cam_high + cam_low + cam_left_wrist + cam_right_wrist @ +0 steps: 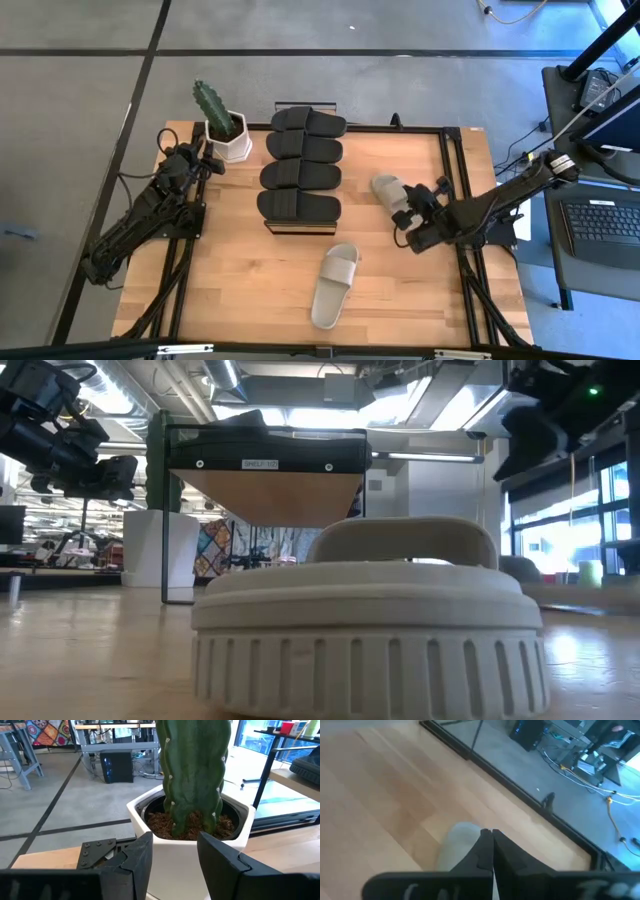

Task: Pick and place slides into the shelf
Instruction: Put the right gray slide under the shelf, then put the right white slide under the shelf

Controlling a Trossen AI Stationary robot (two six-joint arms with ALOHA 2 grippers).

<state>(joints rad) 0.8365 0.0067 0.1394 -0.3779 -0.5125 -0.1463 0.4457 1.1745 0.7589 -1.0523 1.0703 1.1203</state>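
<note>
One cactus pot [229,138] beside shelf [300,215]

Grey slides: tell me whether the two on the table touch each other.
Apart. The high view shows one grey slide by the right end effector and the other nearer the front edge, bare wood between them.

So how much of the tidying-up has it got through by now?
Four black strapped slides already sit in a row on the low wood-topped shelf. The right gripper is shut at one light grey-beige slide; whether it actually grips it is unclear. The other grey-beige slide lies loose on the wooden table, still to go. The left gripper waits, open, by the white cactus pot.
</note>
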